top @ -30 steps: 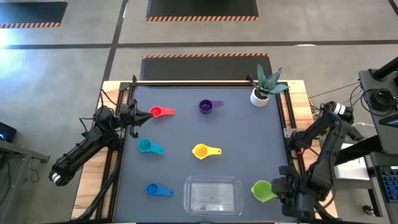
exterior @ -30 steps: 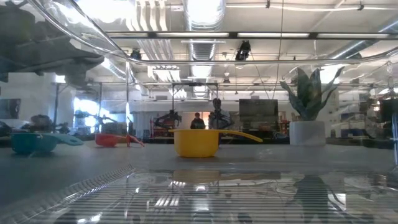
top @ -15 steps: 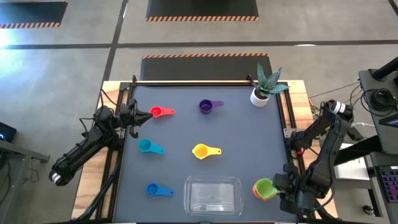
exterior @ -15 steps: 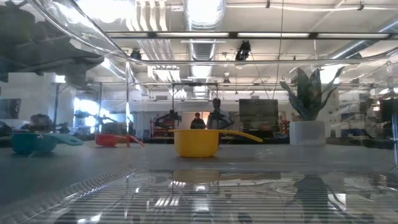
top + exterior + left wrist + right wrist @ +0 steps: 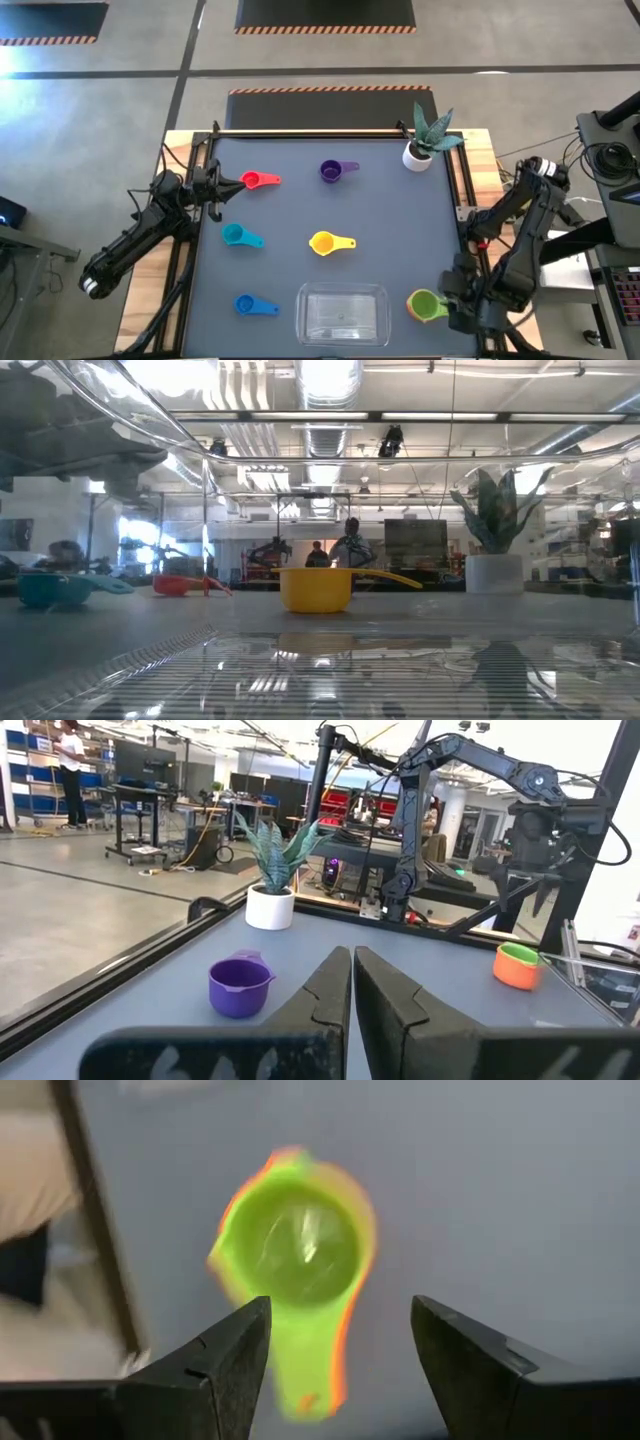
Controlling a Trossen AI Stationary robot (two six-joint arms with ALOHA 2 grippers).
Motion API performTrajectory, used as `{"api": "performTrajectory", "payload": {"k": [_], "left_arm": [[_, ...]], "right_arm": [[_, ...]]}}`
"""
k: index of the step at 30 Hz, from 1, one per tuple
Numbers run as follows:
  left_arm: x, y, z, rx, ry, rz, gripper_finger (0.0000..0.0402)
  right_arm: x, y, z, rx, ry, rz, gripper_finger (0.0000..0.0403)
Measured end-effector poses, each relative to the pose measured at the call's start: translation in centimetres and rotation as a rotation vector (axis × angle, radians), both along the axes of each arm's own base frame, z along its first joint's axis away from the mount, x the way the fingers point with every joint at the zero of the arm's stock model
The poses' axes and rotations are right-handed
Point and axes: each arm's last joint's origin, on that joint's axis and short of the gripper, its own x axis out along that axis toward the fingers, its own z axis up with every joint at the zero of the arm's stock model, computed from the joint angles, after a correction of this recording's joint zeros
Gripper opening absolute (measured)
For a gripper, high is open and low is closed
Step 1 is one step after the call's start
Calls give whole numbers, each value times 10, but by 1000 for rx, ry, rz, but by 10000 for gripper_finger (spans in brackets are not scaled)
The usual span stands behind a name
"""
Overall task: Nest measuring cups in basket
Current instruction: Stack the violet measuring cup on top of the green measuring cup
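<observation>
The green cup (image 5: 296, 1245), nested in the orange cup (image 5: 424, 305) just right of the basket (image 5: 343, 313), is straddled from above by the spread right end effector (image 5: 340, 1355); its handle is pointed toward that arm.

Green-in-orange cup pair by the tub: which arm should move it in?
Right. Its open gripper hangs directly over the green cup nested in the orange cup, beside the tub. The left gripper waits shut at the far-left edge.

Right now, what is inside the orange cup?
The green cup sits nested inside the orange cup, whose rim peeks out around it. The green cup looks empty; the orange cup's bottom is covered.
</observation>
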Motion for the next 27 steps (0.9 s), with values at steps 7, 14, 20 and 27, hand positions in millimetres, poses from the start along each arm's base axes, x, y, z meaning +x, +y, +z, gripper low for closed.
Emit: {"api": "performTrajectory", "payload": {"k": [7,14,20,27], "left_arm": [[0,0,0,0,0,0,0],[0,0,0,1,0,0,0],[0,0,0,0,0,0,0],[0,0,0,0,0,0,0]], "right_arm": [[38,-41,14,-166,-138,43,230],[85,-98,26,-273,-206,114,231],[118,-148,37,-331,-311,159,231],[128,-183,43,-263,-356,143,231]]}}
